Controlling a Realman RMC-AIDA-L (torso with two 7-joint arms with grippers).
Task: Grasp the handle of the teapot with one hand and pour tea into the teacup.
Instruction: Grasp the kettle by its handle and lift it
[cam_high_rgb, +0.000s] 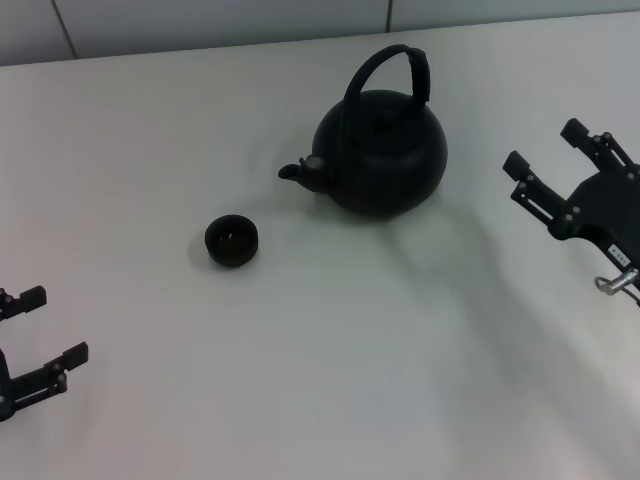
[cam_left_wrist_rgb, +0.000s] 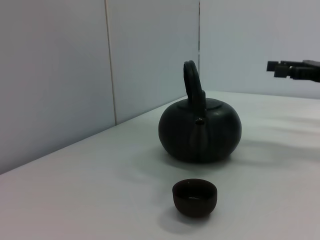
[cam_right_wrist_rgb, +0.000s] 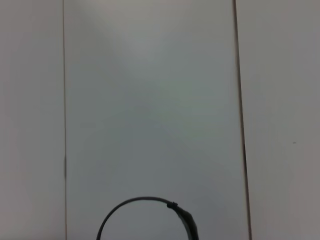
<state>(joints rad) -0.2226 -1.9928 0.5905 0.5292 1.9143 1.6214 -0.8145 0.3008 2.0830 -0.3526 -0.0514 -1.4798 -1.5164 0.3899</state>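
White tabletop backed by pale wall panels carries the teapot near the far edge, spout toward the robot's left, handle arching upright (thicker on one side). Just off the spout sits the teacup. Right gripper hovers beside the pot, fingers spread and empty; left gripper waits near the front edge, likewise spread and empty.

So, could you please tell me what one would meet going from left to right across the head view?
Left gripper, fingers open → teacup → teapot with its spout toward the cup → right gripper, fingers open.
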